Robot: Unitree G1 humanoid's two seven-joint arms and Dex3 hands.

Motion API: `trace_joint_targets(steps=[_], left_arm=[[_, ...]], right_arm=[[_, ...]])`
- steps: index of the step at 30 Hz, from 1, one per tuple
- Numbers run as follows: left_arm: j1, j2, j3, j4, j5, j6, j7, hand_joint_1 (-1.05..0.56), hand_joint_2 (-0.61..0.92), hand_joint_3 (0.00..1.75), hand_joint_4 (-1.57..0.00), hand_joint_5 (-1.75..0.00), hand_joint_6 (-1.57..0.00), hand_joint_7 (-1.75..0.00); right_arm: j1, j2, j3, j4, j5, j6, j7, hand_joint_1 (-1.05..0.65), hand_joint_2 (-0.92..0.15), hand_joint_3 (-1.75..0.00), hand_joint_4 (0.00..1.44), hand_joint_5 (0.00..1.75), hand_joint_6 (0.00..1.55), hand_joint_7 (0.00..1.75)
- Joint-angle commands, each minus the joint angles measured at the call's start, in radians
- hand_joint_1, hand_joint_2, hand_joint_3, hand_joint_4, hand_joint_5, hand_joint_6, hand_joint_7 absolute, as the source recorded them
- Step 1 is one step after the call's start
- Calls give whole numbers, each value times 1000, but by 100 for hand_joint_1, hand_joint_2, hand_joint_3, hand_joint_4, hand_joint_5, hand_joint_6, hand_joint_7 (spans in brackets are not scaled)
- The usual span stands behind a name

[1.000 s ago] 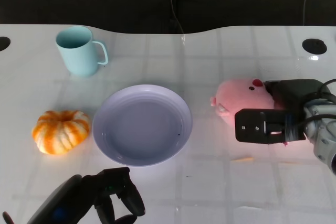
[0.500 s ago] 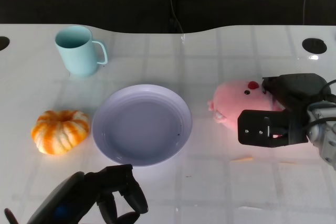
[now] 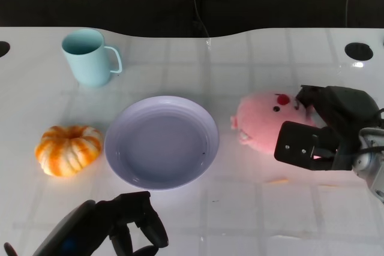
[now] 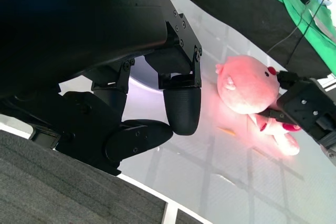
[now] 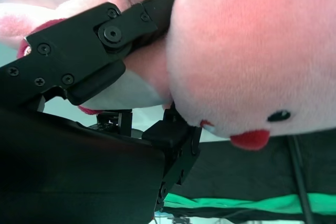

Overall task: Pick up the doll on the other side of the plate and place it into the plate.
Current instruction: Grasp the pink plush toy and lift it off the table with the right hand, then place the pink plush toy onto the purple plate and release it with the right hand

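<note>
Beside the plate (image 3: 162, 142), on its right, the pink doll (image 3: 264, 125) sits in the right hand (image 3: 321, 130). That hand's black fingers (image 5: 94, 35) wrap around the doll's body and hold it tight. The doll's face points away from the plate. Near the plate's front edge, the left hand (image 3: 129, 227) holds nothing, with its fingers curled in.

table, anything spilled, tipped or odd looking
Nothing spilled or damaged. The cup stands upright, the plate sits flat, the pumpkin rests beside it. Only the pink doll lies tilted, gripped by the right hand.
</note>
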Motion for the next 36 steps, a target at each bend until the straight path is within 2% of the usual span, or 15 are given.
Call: trace_joint_targets(steps=[1,2,5,9,15,23,28,36], left_arm=[[3,11,4,-3,4,-23,6,-24,67,79,-58,-175,-64,-135],[3,11,5,0,4,-26,6,-24,67,79,-57,-175,-64,-134],[3,10,6,3,5,-23,4,-24,67,80,-58,-175,-64,-134],[3,9,5,3,6,-17,4,-24,67,80,-61,-175,-65,-134],[1,11,7,19,4,-32,4,-23,66,81,-62,-175,-65,-134],[-6,12,2,33,19,-38,8,-24,66,82,-63,-175,-65,-134],[-10,4,-6,41,15,-32,7,-23,66,82,-64,-175,-65,-134],[-22,-3,-25,57,26,-39,15,-24,66,83,-62,-175,-65,-135]], right_arm=[[1,-11,-33,-57,31,-29,-10,-22,-51,-98,87,174,71,163],[1,-13,-38,-73,33,-28,-3,-23,-47,-109,88,174,69,170],[3,-24,-53,-130,45,-46,6,-23,-44,-116,88,175,68,174],[9,-34,-75,-200,52,-54,18,-24,-44,-117,90,175,69,175],[17,-52,-99,-276,43,-34,30,-21,-43,-108,89,175,69,174],[-10,-71,-140,-341,74,-67,90,-22,-41,-121,94,175,73,175],[-30,-47,-146,-454,94,-31,192,-23,-37,-127,94,175,73,175],[-65,7,-111,-538,71,6,293,-22,-41,-113,95,175,73,175]])
